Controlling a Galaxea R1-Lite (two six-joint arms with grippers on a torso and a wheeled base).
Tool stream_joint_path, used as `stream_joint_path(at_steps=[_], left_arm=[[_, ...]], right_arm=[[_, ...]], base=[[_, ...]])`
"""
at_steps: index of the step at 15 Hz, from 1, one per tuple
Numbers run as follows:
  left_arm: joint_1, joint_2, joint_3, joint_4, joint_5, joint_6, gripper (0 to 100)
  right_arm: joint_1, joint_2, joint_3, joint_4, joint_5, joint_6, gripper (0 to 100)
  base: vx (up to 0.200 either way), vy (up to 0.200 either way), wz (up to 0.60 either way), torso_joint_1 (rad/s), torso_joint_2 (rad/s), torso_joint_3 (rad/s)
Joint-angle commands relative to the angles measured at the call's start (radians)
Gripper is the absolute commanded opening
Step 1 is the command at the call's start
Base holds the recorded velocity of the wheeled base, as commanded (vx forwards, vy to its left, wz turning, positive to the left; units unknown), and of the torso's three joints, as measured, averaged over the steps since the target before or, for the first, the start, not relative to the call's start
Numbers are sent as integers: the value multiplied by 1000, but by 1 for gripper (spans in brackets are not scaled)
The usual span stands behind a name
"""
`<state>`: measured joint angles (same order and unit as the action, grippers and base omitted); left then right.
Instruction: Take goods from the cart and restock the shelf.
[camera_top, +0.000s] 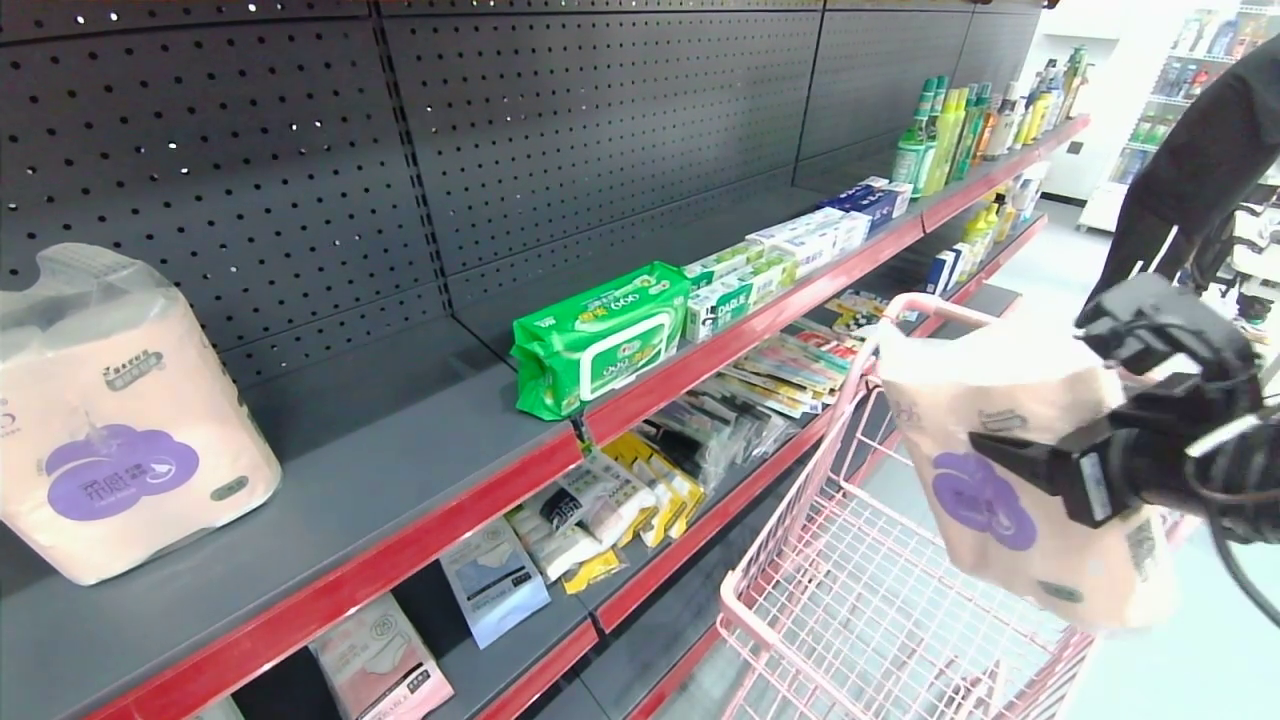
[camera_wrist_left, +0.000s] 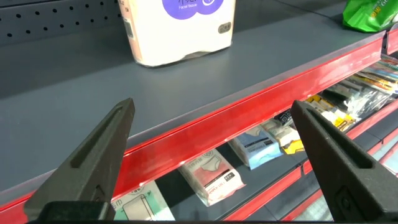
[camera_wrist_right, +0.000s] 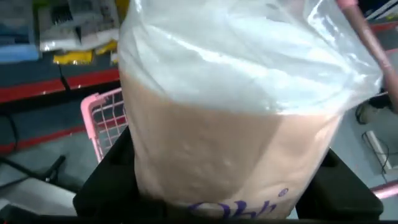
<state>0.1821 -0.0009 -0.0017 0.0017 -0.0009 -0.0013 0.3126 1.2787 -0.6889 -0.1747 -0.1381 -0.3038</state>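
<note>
My right gripper is shut on a pink tissue pack with a purple label, holding it above the pink wire cart. The same tissue pack sits between the black fingers in the right wrist view. A matching tissue pack stands on the grey shelf at the left, and the pack appears again in the left wrist view. My left gripper is open and holds nothing, hovering in front of the shelf's red edge.
Green wet wipes and toothpaste boxes lie further right on the same shelf, bottles beyond. The lower shelf holds packets and toothbrushes. Bare shelf space lies between the tissue pack and the wipes. A person in black stands at the far right.
</note>
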Motion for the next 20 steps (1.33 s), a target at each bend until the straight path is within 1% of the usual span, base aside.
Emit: stream_joint_path(at_steps=[1, 2, 4, 6, 10, 17, 20], left_arm=[[0, 1, 0, 0, -1, 1, 100], [0, 1, 0, 0, -2, 1, 100], [0, 1, 0, 0, -2, 1, 100], [0, 1, 0, 0, -2, 1, 100], [0, 1, 0, 0, -2, 1, 100], [0, 1, 0, 0, -2, 0, 100], [0, 1, 0, 0, -2, 0, 100]], right_arm=[[-40, -274, 94, -9, 20, 51, 0], [-43, -318, 95, -9, 32, 91, 0], [-61, -403, 120, -8, 25, 91, 0], [-59, -475, 161, 0, 31, 88, 0], [-59, -544, 209, 1, 51, 52, 0], [-61, -618, 298, 1, 48, 51, 0], [-63, -625, 313, 1, 45, 51, 0]], base=[[0, 0, 0, 0, 0, 0], [0, 0, 0, 0, 0, 0], [0, 0, 0, 0, 0, 0], [0, 0, 0, 0, 0, 0], [0, 0, 0, 0, 0, 0], [0, 0, 0, 0, 0, 0], [0, 0, 0, 52, -119, -68]])
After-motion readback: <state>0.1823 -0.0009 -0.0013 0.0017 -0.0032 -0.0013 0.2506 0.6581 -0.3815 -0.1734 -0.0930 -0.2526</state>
